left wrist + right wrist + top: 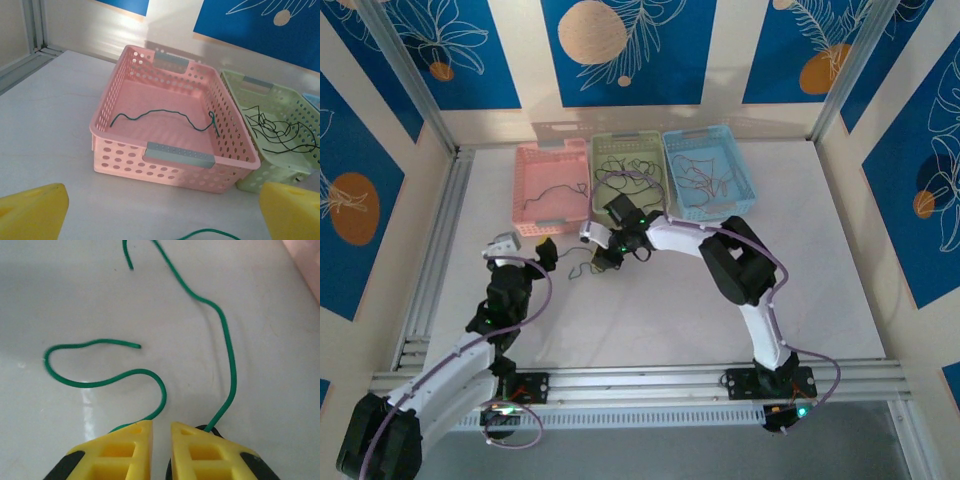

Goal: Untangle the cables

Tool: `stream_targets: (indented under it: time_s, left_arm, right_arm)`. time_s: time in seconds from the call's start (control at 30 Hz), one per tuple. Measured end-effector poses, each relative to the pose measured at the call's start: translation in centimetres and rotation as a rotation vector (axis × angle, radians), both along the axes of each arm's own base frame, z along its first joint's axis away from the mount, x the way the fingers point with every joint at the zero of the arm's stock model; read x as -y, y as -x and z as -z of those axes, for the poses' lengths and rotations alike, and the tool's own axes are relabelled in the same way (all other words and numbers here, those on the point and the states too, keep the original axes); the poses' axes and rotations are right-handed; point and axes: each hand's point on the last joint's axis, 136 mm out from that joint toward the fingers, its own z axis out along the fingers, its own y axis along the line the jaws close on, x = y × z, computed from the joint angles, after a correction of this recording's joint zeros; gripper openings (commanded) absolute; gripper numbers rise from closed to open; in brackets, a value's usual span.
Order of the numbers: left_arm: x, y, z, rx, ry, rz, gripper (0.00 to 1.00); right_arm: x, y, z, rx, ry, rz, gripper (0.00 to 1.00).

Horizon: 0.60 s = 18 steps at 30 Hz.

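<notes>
1. Claw state: the right claw (161,427) has its fingers pressed almost together, with only a narrow slit between them. The green cable (226,345) runs in under both tips and is judged to be pinched at the surface of the desk (60,300).
2. The green cable lies on the desk in loose curves ahead of the right claw. One branch rises from the right finger. Another loops off the left finger to a free end. Whether this is one folded wire or two cannot be told.
3. The left claw (162,200) is spread wide and holds nothing. It hangs above the desk, facing the pink basket (125,150).
4. The pink basket contains a second green cable (165,112), lying loose and single. The green basket (280,170), just beside it, contains black cables (272,130) in a tangle. The blue basket (745,185) contains more thin cables.
5. Step in hand, as judged: taking hold of the green cable on the desk, probably for sorting by colour.
6. The next move calls for a slow vertical lift. Confirm that the thin wire does not slip from the tips, then carry it clear of the basket rim into the pink basket.
</notes>
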Motion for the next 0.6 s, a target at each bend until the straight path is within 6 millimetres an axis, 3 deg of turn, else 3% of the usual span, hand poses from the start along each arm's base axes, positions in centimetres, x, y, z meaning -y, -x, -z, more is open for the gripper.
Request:
stream_targets:
  time_s: [0.33,0.6]
  left_arm:
    - [1.2,-0.6,1.9,-0.074,-0.02,0.051,0.97]
    - [5.4,-3.1,3.4,-0.187,-0.026,0.228,0.94]
  right_arm:
    - [3.2,-2.4,-8.0,0.064,-0.255,0.106,0.01]
    - [4.4,-2.5,-10.5,0.025,-0.388,0.091,0.0]
